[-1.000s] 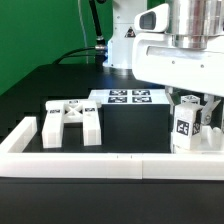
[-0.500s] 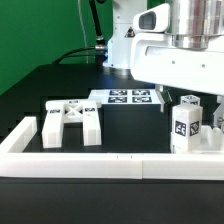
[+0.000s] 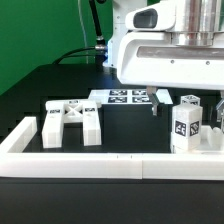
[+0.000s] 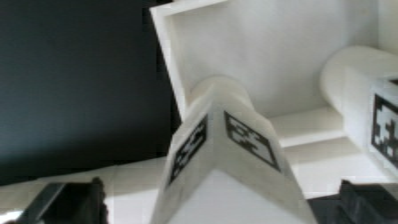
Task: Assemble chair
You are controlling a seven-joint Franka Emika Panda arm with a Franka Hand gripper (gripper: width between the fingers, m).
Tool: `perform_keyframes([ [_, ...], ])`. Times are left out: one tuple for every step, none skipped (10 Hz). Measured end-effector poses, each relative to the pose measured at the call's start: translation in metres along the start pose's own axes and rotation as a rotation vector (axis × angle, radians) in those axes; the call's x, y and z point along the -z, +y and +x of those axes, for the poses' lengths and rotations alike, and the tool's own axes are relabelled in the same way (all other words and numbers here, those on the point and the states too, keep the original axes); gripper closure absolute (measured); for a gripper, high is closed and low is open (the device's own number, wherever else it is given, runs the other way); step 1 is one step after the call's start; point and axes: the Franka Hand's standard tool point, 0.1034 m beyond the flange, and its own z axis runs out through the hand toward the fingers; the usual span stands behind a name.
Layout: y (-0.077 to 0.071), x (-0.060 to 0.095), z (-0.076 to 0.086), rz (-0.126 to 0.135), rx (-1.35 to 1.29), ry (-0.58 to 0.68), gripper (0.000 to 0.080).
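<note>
Plainly, in the wrist view a chair leg [image 4: 222, 150] is being straddled, w/o contact, by the gripper [image 4: 214, 203], fingers [image 4: 63, 200] spread wide. Only in the ext. view is the cross-braced frame [image 3: 72, 120] being shown, well apart from that leg [image 3: 188, 125] by the border wall [image 3: 100, 165].

1. You're looking at a bulky white housing [image 3: 165, 60], rounded edges, filling the upper right of the frame.
2. Above it sits a grey cylinder section [image 3: 195, 15].
3. Black cables [image 3: 88, 20] show at top centre, and one slim dark finger [image 3: 155, 102] under the housing.
</note>
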Motion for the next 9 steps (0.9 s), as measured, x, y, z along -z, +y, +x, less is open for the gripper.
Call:
perform_keyframes([
  [0.0013, -0.0001, 0.0003, -0.004, 0.085, 0.0, 0.015],
  [0.0017, -0.0001, 0.0003, -0.005, 0.148, 0.0, 0.015],
  [0.0025, 0.0, 0.0005, -0.014, 0.252, 0.001, 0.015],
  [0.0034, 0.0, 0.0007, -0.028, 0.363, 0.0, 0.015],
  [0.0024, 0.0001, 0.0004, -0.039, 0.437, 0.0, 0.015],
  [0.0008, 0.0, 0.0, -0.043, 0.503, -0.002, 0.015],
  [0.0011, 0.0, 0.0, -0.052, 0.6, -0.004, 0.015],
  [0.0011, 0.0, 0.0, -0.065, 0.706, -0.008, 0.015],
  [0.0015, 0.0, 0.0001, -0.07, 0.772, -0.011, 0.015],
])
